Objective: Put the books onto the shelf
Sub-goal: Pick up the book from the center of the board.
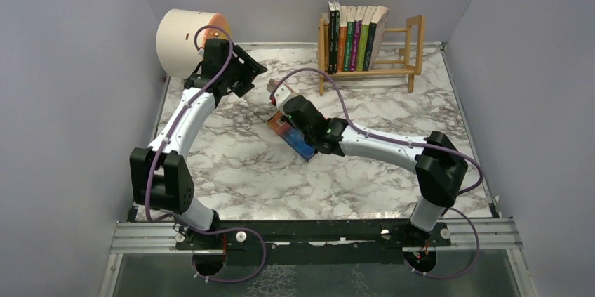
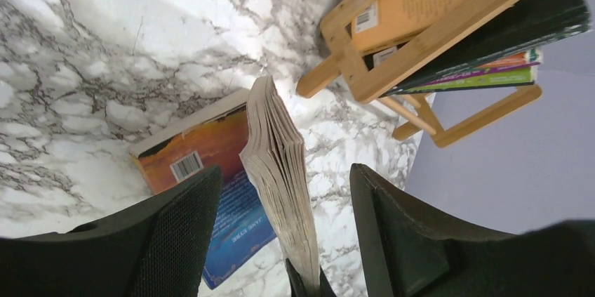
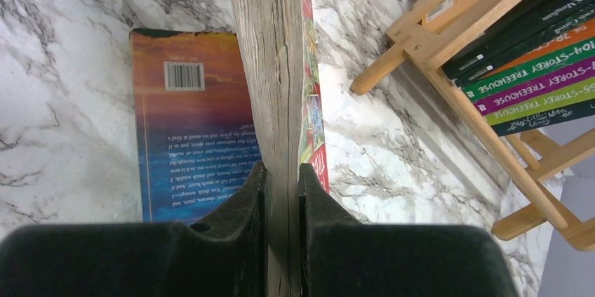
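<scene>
Watching the right wrist feed, I am seeing the right pincer clenching a red-covered book by its page block, one finger pressing on each side. The pale page edges are facing the camera and the red cover is showing along the right. The book is standing on edge and sticking straight out past the fingertips, toward the back of the desk. Right under it, a blue and orange book is lying flat on the marble with its barcode side up, mostly to the left of the held one. I cannot tell whether the two books are touching.

The left pincer is hanging released, its two fingers spread wide. In its own camera the held book is showing in the gap between them with clear space on either side, so I am seeing no contact there. From overhead, this pincer is sitting just in front of the cream cylinder and near the held book's far end.

The shelf is standing at the back right of the desk, well apart from both pincers. A row of books is standing in it with spines outward, packed against its left end frame, and the rightmost one is leaning right.
</scene>
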You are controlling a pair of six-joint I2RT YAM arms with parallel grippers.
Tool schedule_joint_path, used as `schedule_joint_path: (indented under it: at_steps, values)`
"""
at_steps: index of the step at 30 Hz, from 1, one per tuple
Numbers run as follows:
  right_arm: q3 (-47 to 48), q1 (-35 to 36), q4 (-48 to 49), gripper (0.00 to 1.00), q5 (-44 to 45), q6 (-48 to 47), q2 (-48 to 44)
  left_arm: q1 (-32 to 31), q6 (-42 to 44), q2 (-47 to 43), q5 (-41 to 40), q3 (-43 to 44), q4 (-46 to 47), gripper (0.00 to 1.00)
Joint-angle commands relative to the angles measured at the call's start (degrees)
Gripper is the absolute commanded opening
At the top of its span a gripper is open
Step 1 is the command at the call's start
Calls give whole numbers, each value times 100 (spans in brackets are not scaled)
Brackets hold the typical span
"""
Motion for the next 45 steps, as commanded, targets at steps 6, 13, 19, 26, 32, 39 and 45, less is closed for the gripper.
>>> schedule_joint_path:
  at_steps: [6,13,19,26,32,39,45]
  values:
    - [1713,-85,-1567,1,-164,406,64,-89,574,-640,-734,-342,534,60]
    - [2311,-85,-1979,1,-398,484,298,-301,454,-930,-1005,-519,704,60]
    - [2615,-83,-2354,1,-347,670,519,-369,299,-1250,-1381,-479,754,60]
    - [2273,-81,-1895,1,-511,679,303,-458,186,-1204,-1256,-503,794,60]
    - [2170,-81,-1673,1,-721,632,225,-611,87,-1103,-1242,-534,828,60]
    - [2032,-73,-1301,1,-581,649,154,-742,85,-1057,-1236,-596,782,60]
    - [1622,-79,-663,1,-266,554,-82,-761,60,-1061,-1173,-700,748,60]
